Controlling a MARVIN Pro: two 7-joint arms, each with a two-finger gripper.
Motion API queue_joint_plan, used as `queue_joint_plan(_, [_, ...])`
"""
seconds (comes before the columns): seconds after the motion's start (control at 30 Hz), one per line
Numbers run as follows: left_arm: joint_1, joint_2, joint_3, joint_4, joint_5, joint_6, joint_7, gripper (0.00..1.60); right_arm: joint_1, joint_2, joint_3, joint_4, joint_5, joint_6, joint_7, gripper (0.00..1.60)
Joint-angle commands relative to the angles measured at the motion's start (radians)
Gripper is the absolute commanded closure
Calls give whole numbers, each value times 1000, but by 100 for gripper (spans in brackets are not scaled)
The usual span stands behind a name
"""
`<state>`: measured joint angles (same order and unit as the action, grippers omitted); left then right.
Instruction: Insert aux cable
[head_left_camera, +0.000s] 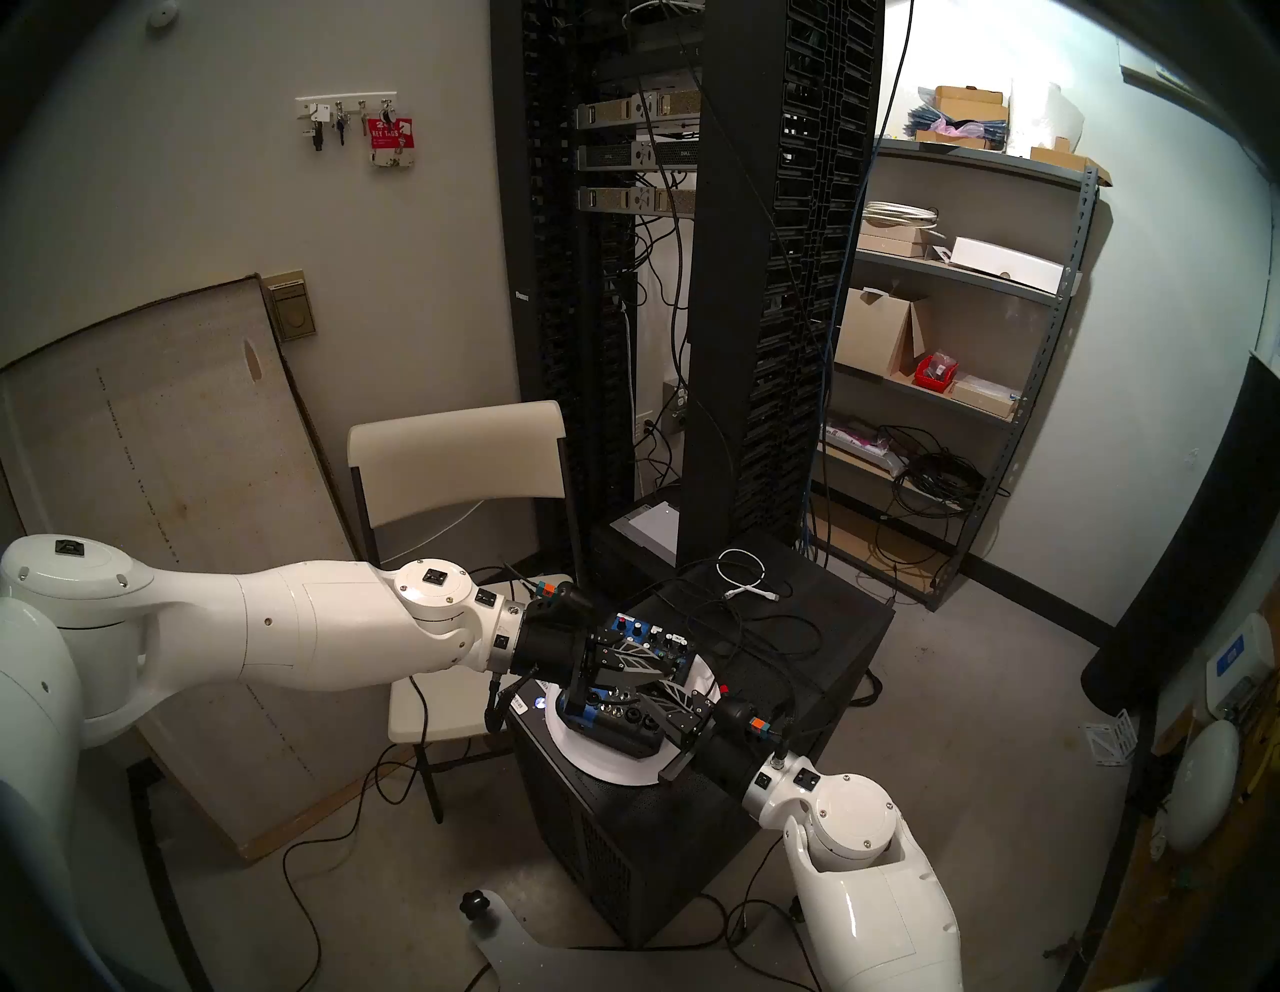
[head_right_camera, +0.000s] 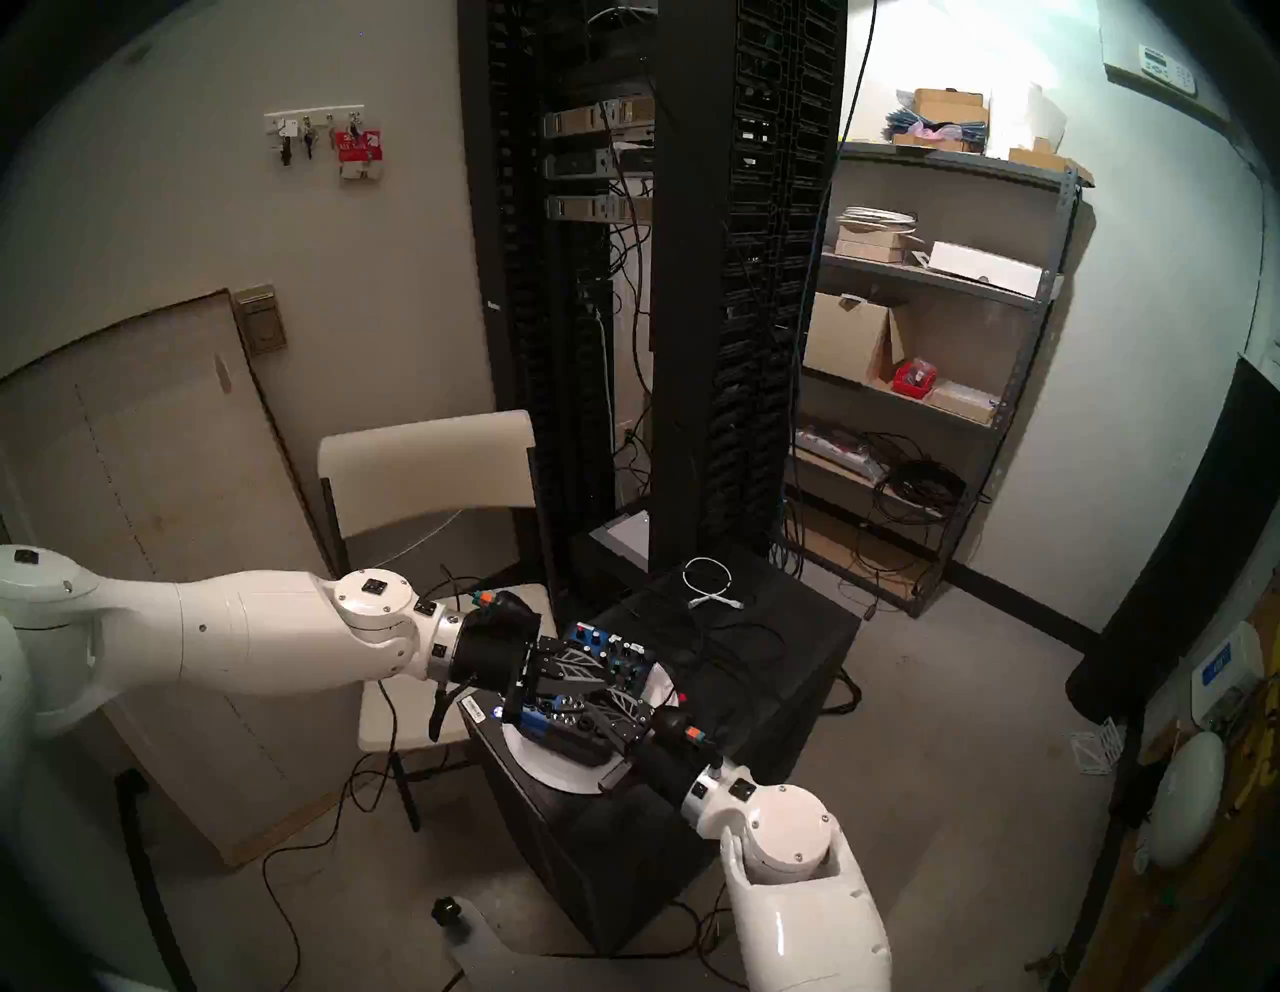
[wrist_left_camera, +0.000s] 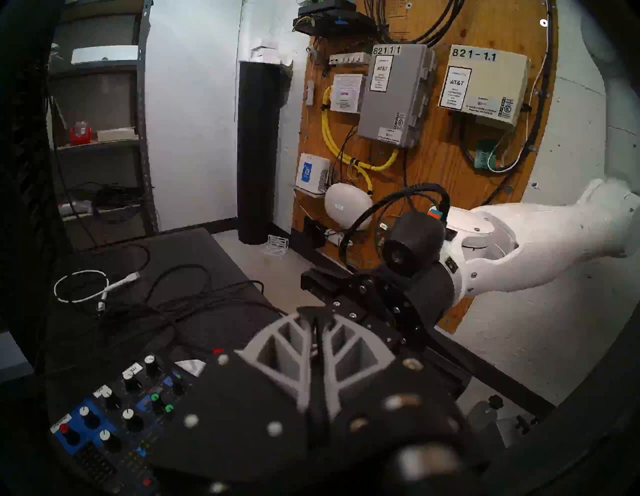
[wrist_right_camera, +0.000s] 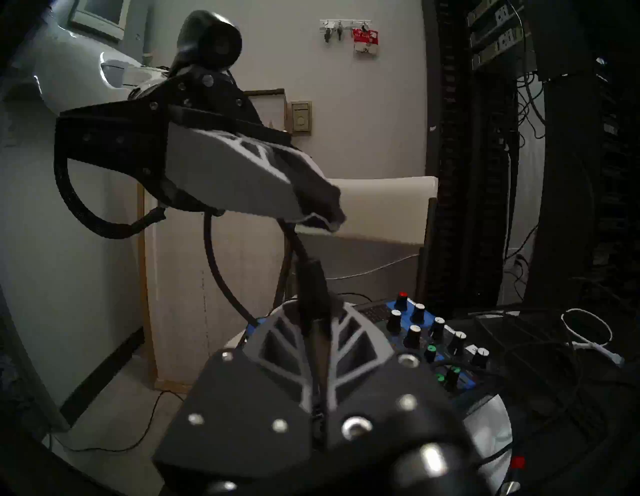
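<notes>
A: Head views: what occupies the centre?
B: A small audio mixer (head_left_camera: 627, 682) with blue panels and knobs lies on a white round plate (head_left_camera: 609, 765), itself on a black perforated cabinet (head_left_camera: 623, 852). The left gripper (head_left_camera: 668, 663) reaches in from the left above the mixer; the right gripper (head_left_camera: 647, 696) comes from the near right at the mixer's near edge. Their fingers cross closely over the mixer. A white coiled cable (head_left_camera: 744, 571) lies farther back on the cabinet top, and a white folding chair (head_left_camera: 457, 457) stands to the left.

A: Left wrist view?
B: The left gripper's (wrist_left_camera: 317, 322) fingers are pressed together, a thin dark strand running up between them; what it belongs to cannot be told here. The mixer's knobs (wrist_left_camera: 128, 415) lie to the lower left, loose black cables (wrist_left_camera: 180, 294) beyond.

A: Right wrist view?
B: The right gripper (wrist_right_camera: 317, 322) is closed on the aux cable (wrist_right_camera: 313, 287), pinching its dark plug body, which stands upright out of the fingertips, just left of the mixer's knobs. From the plug the cable rises to the left gripper's (wrist_right_camera: 329, 211) closed tips above. The plug's pin is hidden.
</notes>
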<state>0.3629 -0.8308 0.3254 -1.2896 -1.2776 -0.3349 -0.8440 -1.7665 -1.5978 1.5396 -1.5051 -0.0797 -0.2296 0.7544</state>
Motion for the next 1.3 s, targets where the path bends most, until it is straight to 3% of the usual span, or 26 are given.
queue_joint_plan(0.0, [-24, -8, -23, 1, -3, -18, -20, 160, 14, -4, 6, 6, 5, -14, -9, 160])
queue_joint_plan(1.27, [-27, -12, -20, -1, -6, -14, -29, 160, -14, -4, 9, -15, 41, -25, 14, 160])
